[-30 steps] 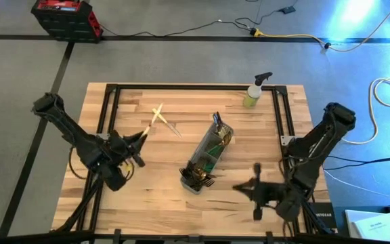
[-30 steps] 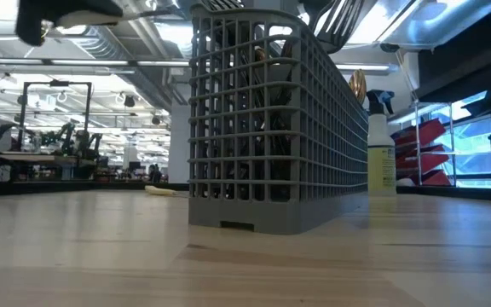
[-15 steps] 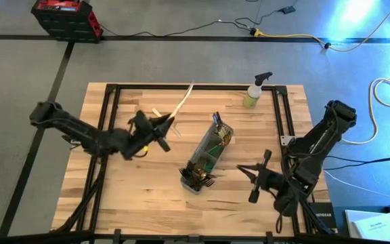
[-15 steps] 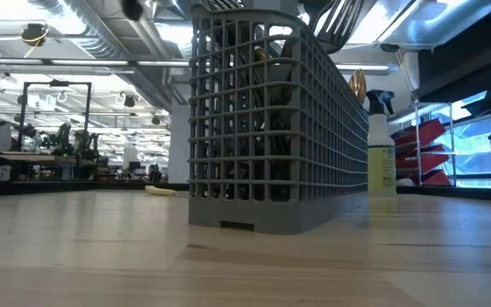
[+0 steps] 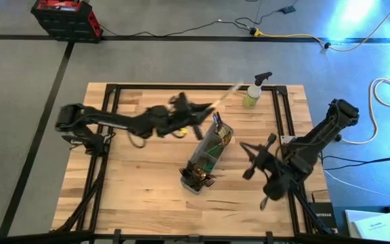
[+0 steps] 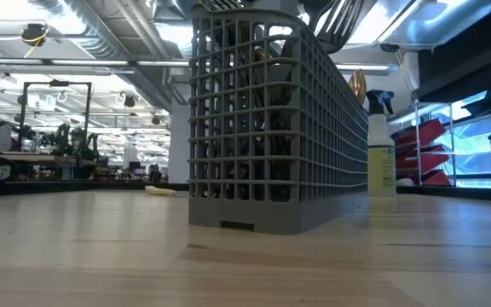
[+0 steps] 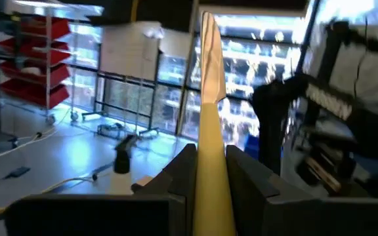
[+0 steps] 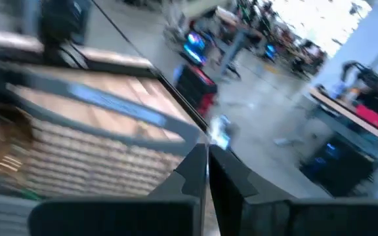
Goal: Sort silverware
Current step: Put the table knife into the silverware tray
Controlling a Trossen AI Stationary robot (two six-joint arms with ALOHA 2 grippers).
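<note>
Two grippers hang over the wooden table point(image 5: 141, 196): left point(image 5: 205, 112) pinching a cream-handled utensil point(image 5: 227, 93), right point(image 5: 249, 163) closed, empty.

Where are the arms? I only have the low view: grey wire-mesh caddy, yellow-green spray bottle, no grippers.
Observer: High view has the left gripper above the table, beside the far end of the grey wire-mesh caddy.
Operator: Holding anything?
Observer: Yes. The left wrist view shows a slim cream-handled piece of silverware clamped between its fingers. The head is out of sight, so I can't tell whether it is a spoon, fork or knife.
Operator: And the right?
Observer: The right gripper is to the right of the caddy. Its wrist view shows the fingers pressed together with nothing between them.
</note>
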